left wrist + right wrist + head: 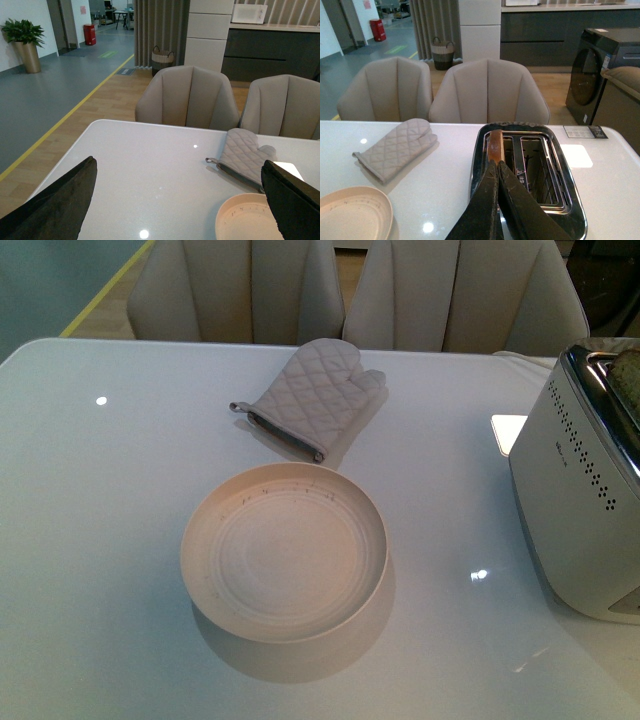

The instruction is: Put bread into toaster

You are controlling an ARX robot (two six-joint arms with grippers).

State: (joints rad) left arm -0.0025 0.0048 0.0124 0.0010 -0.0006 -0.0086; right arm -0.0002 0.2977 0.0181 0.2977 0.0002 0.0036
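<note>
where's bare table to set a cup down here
The white table is bare left of the round cream plate and quilted grey oven mitt, and between the plate and the boxy white toaster. The mitt-plate gap is narrow.

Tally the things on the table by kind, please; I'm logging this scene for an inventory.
Toaster: 1
Bread slice, standing in a toaster slot: 1
Plate: 1
Oven mitt: 1
Total: 4
</note>
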